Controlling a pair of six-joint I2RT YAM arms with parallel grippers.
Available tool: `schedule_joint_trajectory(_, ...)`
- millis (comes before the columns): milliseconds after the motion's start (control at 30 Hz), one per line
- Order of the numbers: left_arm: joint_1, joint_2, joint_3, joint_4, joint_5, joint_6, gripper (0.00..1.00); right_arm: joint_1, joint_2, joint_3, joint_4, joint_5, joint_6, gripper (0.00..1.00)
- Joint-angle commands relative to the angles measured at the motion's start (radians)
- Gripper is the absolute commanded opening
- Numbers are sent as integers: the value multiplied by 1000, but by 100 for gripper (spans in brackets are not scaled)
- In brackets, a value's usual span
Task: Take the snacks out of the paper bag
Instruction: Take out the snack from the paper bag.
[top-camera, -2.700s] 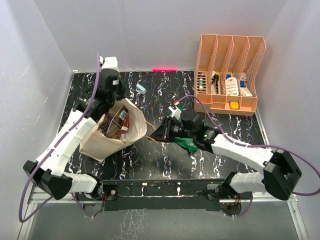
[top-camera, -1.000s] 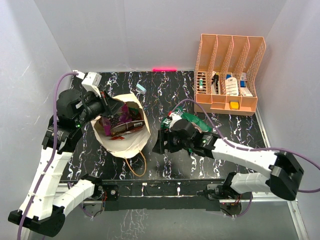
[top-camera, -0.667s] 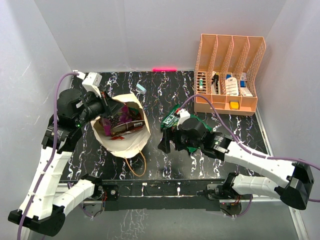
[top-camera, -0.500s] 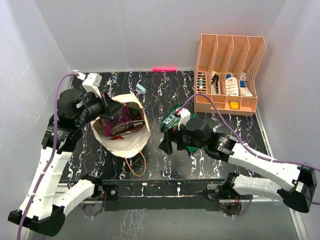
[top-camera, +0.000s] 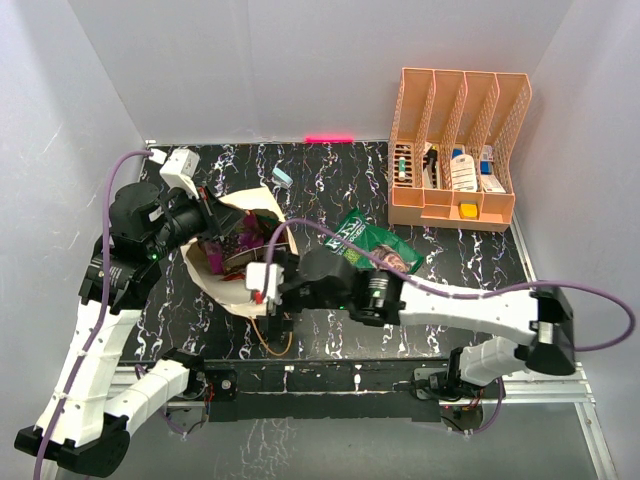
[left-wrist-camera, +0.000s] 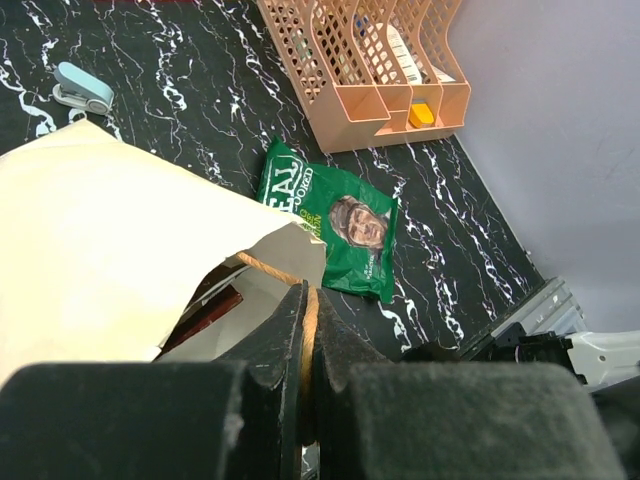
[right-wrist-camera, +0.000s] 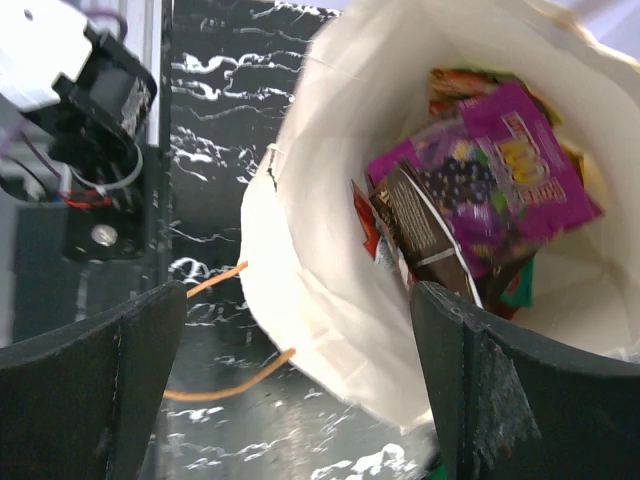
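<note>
Kraft paper, tan and softly creased, forms the large paper bag on the left half of the black, white-veined marbled table. The bag's mouth gapes upward, roughly oval, with its near wall bulging toward the arm bases. A thin brown cord handle loops out from the near rim onto the table.

Inside the bag, glossy foil packets stand packed on edge. A purple packet printed with dark berries lies uppermost. A red-brown packet with a white seam leans against it, its long axis running down into the bag. Edges of other packets show behind; I cannot tell their colours for sure.

One flat dark green foil packet lies outside the bag, face up on the table between the bag and the orange plastic divided rack. Its long axis runs from far-left to near-right in the overhead view, with the white lettering at the far-left end.

The left gripper sits at the bag's far-left rim, its black jaws pressed together and pinching the paper bag by its other cord. The right gripper hangs over the near rim with its jaws spread wide, holding nothing; the bag's white inner wall shows between its fingers.

A small light-blue block rests on the table just beyond the bag.
</note>
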Motion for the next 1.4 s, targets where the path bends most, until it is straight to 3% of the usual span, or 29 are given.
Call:
schedule_joint_trajectory(0,-3,-11,29,-7,0,-23,0,14,116,59,70,154,-348,89)
schedule_joint_trajectory(233,-3,-5,31,1,21,-23,0,-33,272,97,200,218,-534,75)
schedule_joint_trajectory(367,-3,-13,40,0,22,-20,0,-94,332,136,202,145,-556,63)
schedule_joint_trajectory(767,-3,-32,32,7,27,-20,0,-210,464,230,119,-39,-620,69)
schedule_joint_trajectory(967,-3,-37,36,3,22,-20,0,-214,533,257,97,-18,-623,63)
schedule_joint_trajectory(1100,-3,-36,41,-2,21,-21,0,-213,549,266,90,-28,-608,48)
schedule_joint_trajectory(1267,-3,-39,46,-11,-13,-30,0,-205,511,290,42,-22,-552,9)
schedule_joint_trajectory(1367,-3,-42,44,-6,-54,-53,0,-190,456,266,68,-42,-524,7)
